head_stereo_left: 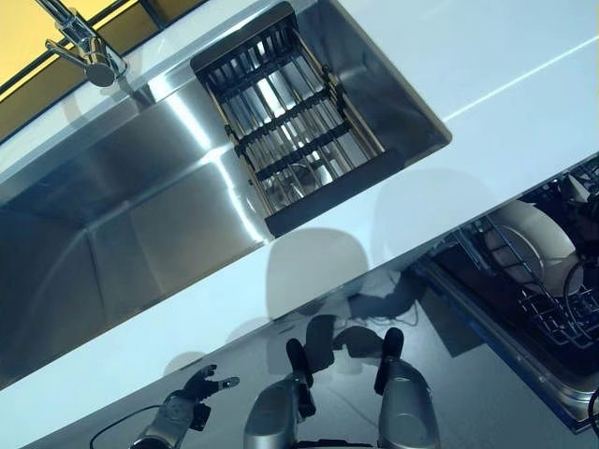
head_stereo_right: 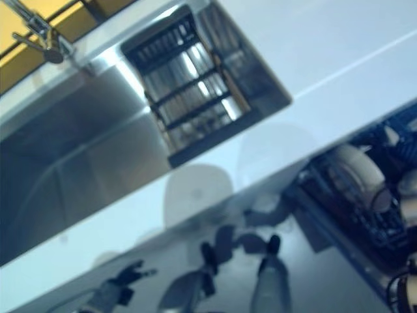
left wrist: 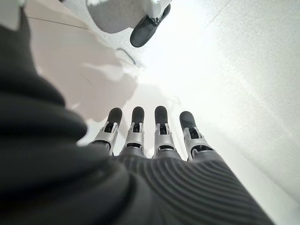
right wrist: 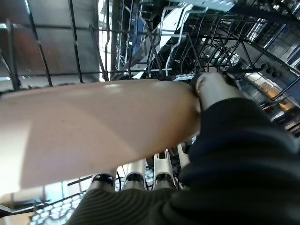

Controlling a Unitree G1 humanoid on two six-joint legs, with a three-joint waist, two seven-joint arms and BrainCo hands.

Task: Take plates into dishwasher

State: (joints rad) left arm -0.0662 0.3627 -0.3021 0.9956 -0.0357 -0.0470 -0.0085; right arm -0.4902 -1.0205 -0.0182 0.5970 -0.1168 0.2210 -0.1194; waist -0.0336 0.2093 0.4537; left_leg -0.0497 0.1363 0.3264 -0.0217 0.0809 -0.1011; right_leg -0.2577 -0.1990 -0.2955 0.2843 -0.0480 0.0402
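The right hand point(right wrist: 154, 180) holds a pale plate point(right wrist: 93, 126) with its fingers and thumb inside the dishwasher rack point(right wrist: 140, 42), while the left hand point(left wrist: 150, 140) hangs straight-fingered and empty over the floor point(left wrist: 234, 70).

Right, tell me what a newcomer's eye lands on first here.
First, the steel sink set in the white counter, with a dark drying rack across one end and the tap above. Next, the open dishwasher at the right edge, where the right hand holds a pale plate over the wire rack. The left hand hangs open, empty.
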